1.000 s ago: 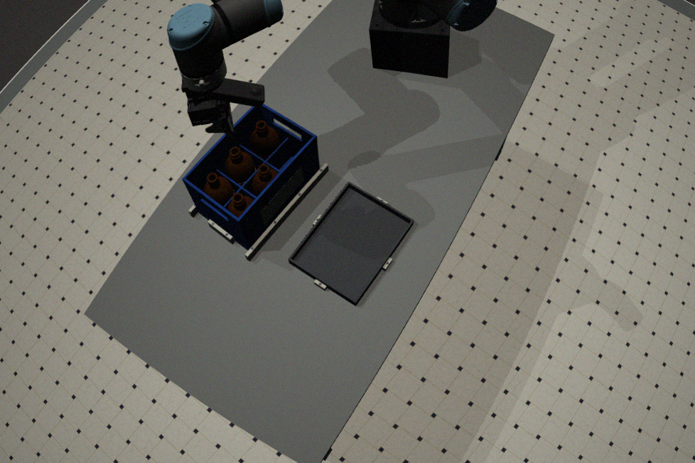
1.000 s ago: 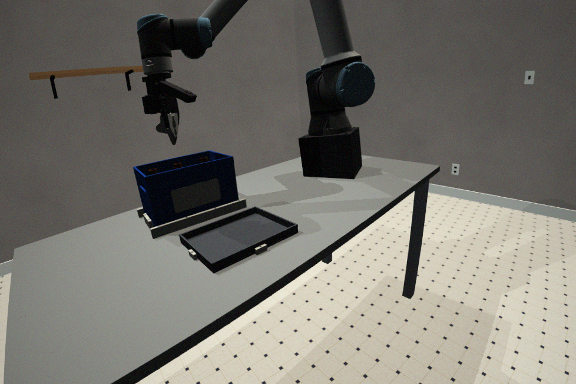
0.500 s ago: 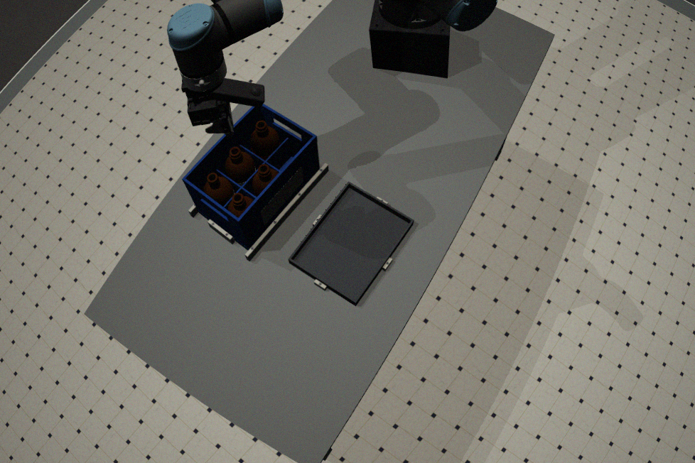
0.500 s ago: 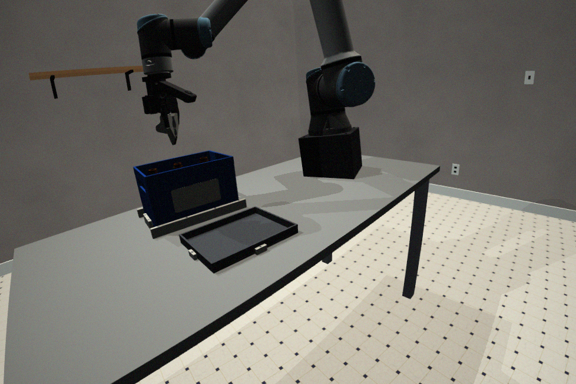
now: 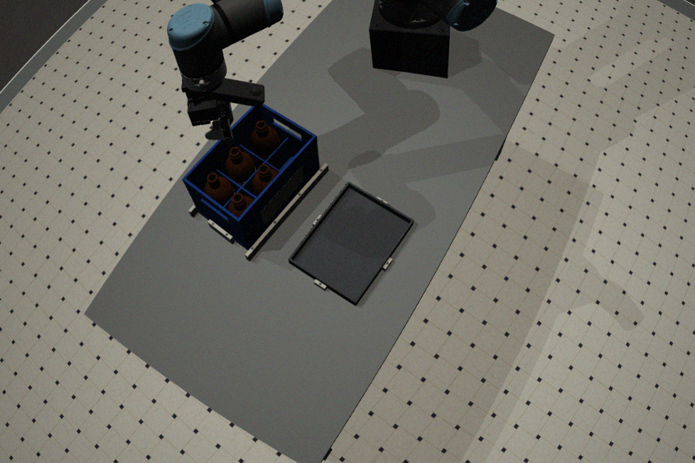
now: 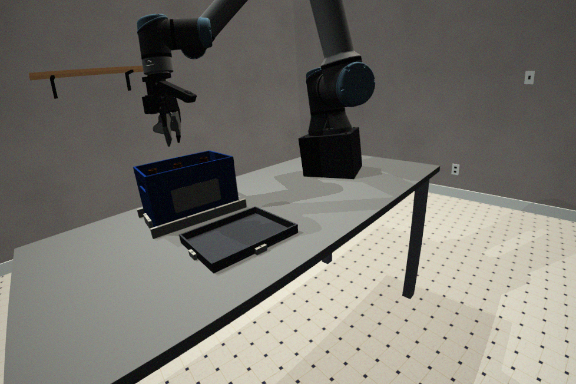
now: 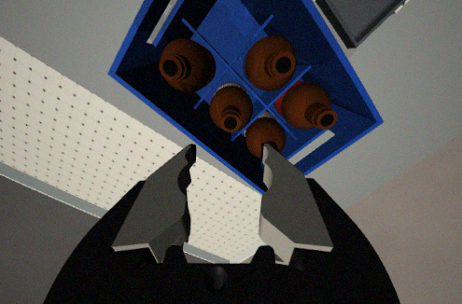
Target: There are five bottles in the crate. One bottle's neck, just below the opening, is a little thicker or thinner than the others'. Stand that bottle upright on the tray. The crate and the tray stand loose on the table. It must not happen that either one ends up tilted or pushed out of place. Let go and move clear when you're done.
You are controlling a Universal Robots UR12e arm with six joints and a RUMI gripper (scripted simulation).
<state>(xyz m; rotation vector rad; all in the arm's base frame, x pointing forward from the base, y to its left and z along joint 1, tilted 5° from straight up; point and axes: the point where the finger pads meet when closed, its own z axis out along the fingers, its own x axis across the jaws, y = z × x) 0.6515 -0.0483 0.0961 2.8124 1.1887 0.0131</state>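
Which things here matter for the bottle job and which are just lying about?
For the job:
- blue crate
- five brown bottles in the crate
- black tray, nothing on it
- gripper, jaws apart, holding nothing, above the crate

Just there:
- wall shelf
- wall outlet
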